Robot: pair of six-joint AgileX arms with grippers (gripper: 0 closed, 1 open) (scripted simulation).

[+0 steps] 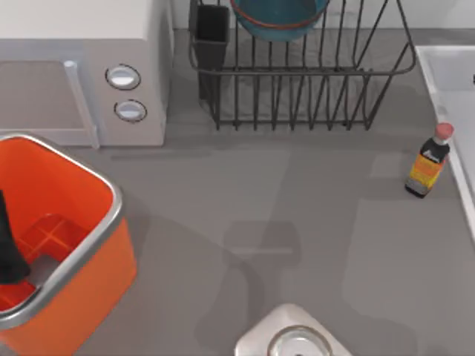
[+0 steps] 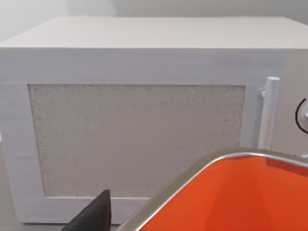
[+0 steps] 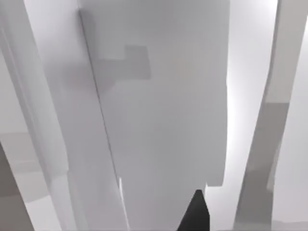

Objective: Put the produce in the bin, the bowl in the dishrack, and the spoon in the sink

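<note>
Left gripper [image 1: 7, 248] hangs inside the bin [image 1: 89, 245] at the left edge of the top view, a dark shape over the ribbed floor; jaws: cannot tell how far open, nothing visibly held. The left wrist view has one dark finger [image 2: 94, 214] low in frame, the bin's silver rim beyond it, then a white microwave [image 2: 144, 110] with door handle. Right gripper: one dark fingertip [image 3: 195, 211] in the right wrist view against pale smooth walls, probably the sink [image 1: 453, 81] at the top view's right edge; jaw state cannot tell, no spoon seen. The produce is not visible, possibly hidden under the left gripper in the bin, unsure. The bowl [image 1: 278, 16] sits in the dishrack [image 1: 297, 74] at top centre, tilted among the tines, blue with a thin orange-brown band, top cut off by the frame; the black utensil cup is at the rack's left corner. Handling judgement: bowl looks rigid, glossy, likely slippery and breakable, so take it by the rim, one finger inside and one outside; it seems already placed. Bin is stiff plastic, bright orange, squarish, not to be moved. Also on the grey surface [image 1: 297, 215]: a small sauce bottle [image 1: 429, 161] near the sink, upright, and a metal fixture [image 1: 293, 337] at bottom centre.
</note>
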